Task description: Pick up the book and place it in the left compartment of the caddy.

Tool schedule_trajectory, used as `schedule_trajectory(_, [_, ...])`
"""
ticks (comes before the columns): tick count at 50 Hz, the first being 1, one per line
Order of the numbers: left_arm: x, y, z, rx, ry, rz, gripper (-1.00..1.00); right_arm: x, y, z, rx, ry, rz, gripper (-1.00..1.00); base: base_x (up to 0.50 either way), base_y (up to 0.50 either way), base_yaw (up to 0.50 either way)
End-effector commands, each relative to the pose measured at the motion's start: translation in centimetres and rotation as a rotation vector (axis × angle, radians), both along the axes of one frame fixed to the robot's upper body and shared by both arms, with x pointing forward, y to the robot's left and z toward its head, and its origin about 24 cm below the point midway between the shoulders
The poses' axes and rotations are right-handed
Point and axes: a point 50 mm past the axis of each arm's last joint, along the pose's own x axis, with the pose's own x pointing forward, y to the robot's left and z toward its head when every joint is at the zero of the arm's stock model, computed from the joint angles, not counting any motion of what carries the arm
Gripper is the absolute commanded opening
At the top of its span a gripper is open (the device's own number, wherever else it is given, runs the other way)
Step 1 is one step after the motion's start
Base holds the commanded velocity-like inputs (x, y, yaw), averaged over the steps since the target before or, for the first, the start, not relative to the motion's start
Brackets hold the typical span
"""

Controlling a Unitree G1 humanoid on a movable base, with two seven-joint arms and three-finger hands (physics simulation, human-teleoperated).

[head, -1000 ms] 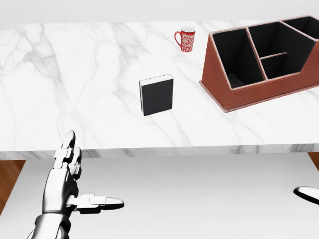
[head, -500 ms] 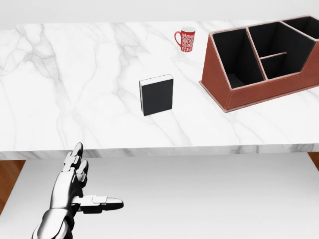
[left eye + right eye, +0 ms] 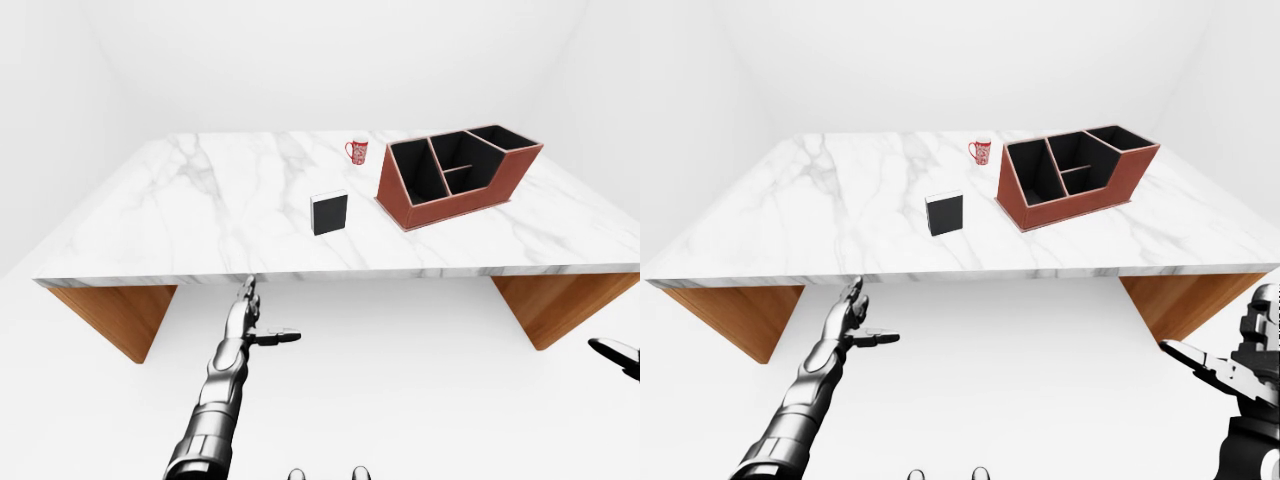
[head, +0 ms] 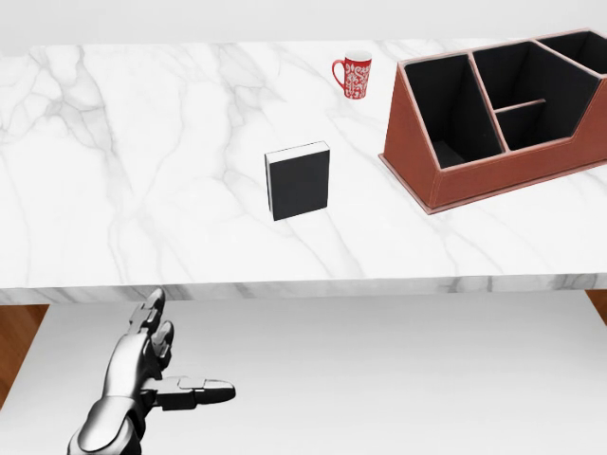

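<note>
Standing beside the book [image 4: 299, 181], the caddy's [image 4: 512, 171] compartments hold nothing.

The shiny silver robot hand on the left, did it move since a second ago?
Yes. The silver left hand sank toward the bottom of the head view: its fingertips were up beside the white marble table edge and now sit just below it.

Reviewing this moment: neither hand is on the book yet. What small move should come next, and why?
Probably raise the left hand up over the table edge toward the book. That hand is open and sits below the tabletop, well short of the book, which stands untouched to the left of the caddy. The right hand is low too, and farther off.
</note>
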Motion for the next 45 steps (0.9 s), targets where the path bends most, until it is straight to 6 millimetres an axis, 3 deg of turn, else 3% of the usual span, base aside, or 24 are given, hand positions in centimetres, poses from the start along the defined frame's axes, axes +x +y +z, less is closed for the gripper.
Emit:
schedule_trajectory(1, [0.1, 0.0, -0.4, -0.004, 0.023, 0.001, 1.0, 0.1, -0.3, -0.6, 0.014, 0.021, 0.0, 1.0, 0.0, 0.0, 0.0])
schedule_trajectory(10, [0.1, 0.0, -0.4, -0.005, 0.026, 0.0, 1.0, -1.0, -0.3, 1.6, -0.041, -0.052, -0.035, 1.0, 0.0, 0.0, 0.0])
schedule_trajectory(17, [0.1, 0.0, -0.5, -0.007, 0.028, 0.0, 1.0, -0.9, -0.5, 0.9, -0.027, -0.027, -0.039, 1.0, 0.0, 0.0, 0.0])
schedule_trajectory(45, [0.1, 0.0, -0.5, -0.009, 0.028, -0.001, 1.0, -1.3, -0.7, 1.1, -0.028, -0.035, -0.053, 1.0, 0.0, 0.0, 0.0])
